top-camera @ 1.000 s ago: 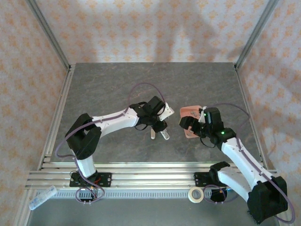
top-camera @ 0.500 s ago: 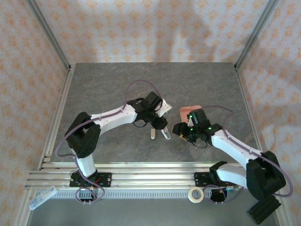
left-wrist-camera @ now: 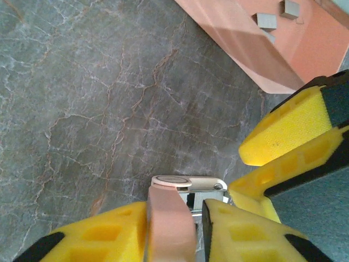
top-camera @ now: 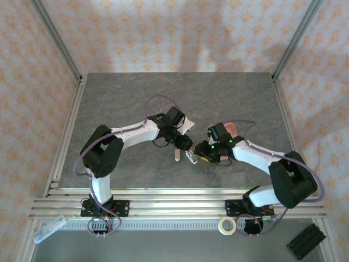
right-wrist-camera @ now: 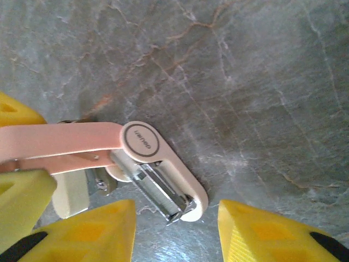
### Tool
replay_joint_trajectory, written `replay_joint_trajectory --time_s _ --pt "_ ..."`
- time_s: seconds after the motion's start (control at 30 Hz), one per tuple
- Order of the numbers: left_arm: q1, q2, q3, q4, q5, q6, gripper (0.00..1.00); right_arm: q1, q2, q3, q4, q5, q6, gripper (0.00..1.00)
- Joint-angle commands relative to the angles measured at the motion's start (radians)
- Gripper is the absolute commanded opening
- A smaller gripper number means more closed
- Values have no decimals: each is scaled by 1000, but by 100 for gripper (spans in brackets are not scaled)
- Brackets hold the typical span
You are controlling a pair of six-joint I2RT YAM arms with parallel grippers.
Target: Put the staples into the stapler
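Right claw (right-wrist-camera: 175,212) has swung in to stapler (right-wrist-camera: 139,143), open, straddling its base w/o contact; left claw (left-wrist-camera: 177,208) slack round lid (left-wrist-camera: 170,229). Staples (left-wrist-camera: 267,21) in tray (left-wrist-camera: 245,49), apart from both.

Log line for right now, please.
left claw: straddles opened stapler lid, grip unclear | right claw: open around stapler base, not touching | staples: in pink tray

Pale pink stapler (right-wrist-camera: 139,143), salmon-pink tray (left-wrist-camera: 322,43), grey veined table (left-wrist-camera: 82,82).
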Motion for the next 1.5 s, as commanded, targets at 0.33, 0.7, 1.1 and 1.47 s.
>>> replay_joint_trajectory --time_s 0.33,0.7,1.1,1.47 --pt "11 -51 -37 75 68 -64 56 6 -14 3 -10 28 24 41" --pt "11 -130 -69 84 69 -31 54 4 -56 -38 -4 57 53 40" --pt "-20 -129 -78 50 142 24 49 -46 -120 -38 -22 57 46 41" --pt "25 -191 -108 157 -17 -92 61 -42 -95 -25 -26 19 25 40"
